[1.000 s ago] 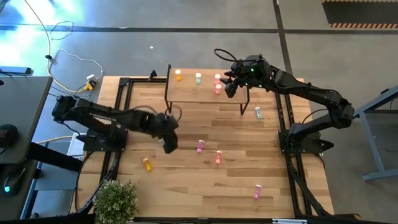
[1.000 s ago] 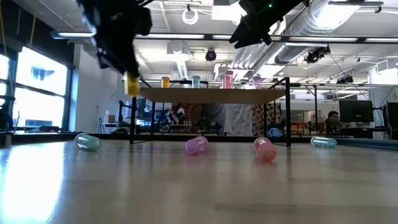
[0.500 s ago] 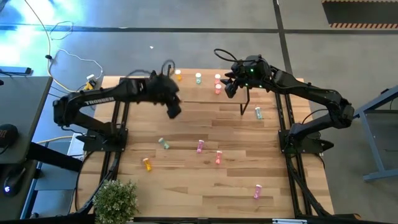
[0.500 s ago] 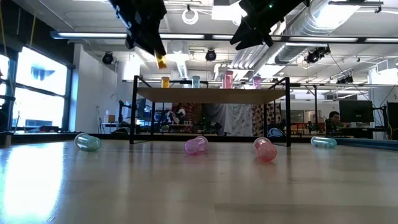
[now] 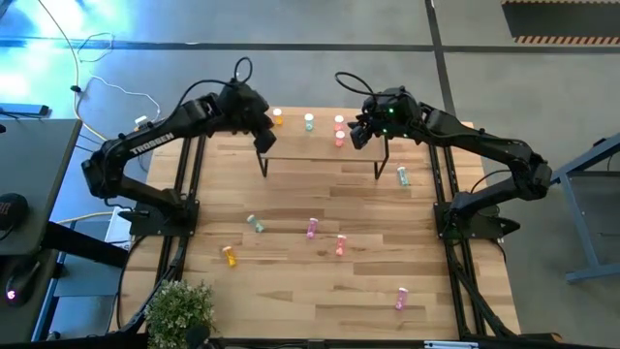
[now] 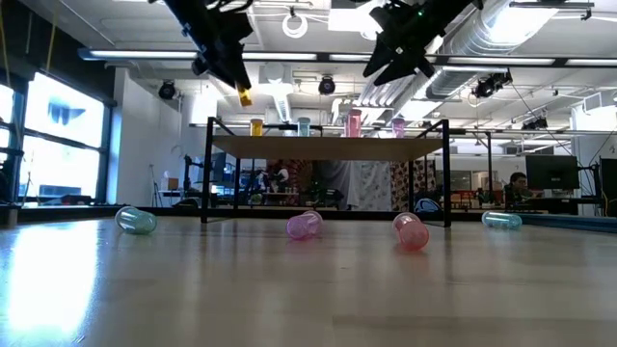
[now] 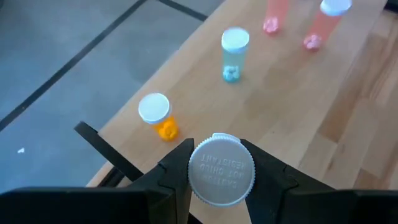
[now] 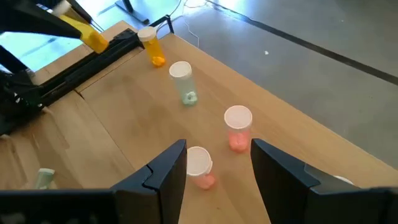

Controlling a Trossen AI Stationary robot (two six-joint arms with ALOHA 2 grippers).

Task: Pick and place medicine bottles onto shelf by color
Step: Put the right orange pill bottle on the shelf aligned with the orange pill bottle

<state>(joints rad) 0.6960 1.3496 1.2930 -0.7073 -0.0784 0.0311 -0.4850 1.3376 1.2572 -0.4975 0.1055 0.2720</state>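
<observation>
My left gripper (image 5: pixel 263 139) hangs above the left end of the shelf (image 5: pixel 320 155), shut on an orange medicine bottle (image 6: pixel 245 94). One orange bottle (image 7: pixel 155 115), one pale green bottle (image 7: pixel 234 53) and two salmon bottles (image 8: pixel 237 127) (image 8: pixel 199 167) stand upright on the shelf. My right gripper (image 8: pixel 219 148) is open above the shelf's right part, over the salmon bottles, with nothing between its fingers. Several more bottles lie on the tabletop, among them a green bottle (image 5: pixel 255 223) and a pink bottle (image 5: pixel 311 229). My left gripper pinches the orange bottle between its two fingers at the white cap end (image 7: pixel 194 168). The cap faces back toward the wrist, and the orange body (image 8: pixel 87 31) sticks out past the fingertips, slanting down. The bottle is lifted clear, above the shelf.
On the tabletop lie a salmon bottle (image 5: pixel 340 245), an orange bottle (image 5: pixel 230 256), a pink bottle (image 5: pixel 400 299) and a green bottle (image 5: pixel 402 175) beside the shelf's right leg. A potted plant (image 5: pixel 179 310) stands at the near left corner.
My left gripper has swung up from over the middle of the table toward the far edge, carrying the orange bottle, and now hangs above the shelf's left end. The bottle has stayed in the hold, lifted clear.
</observation>
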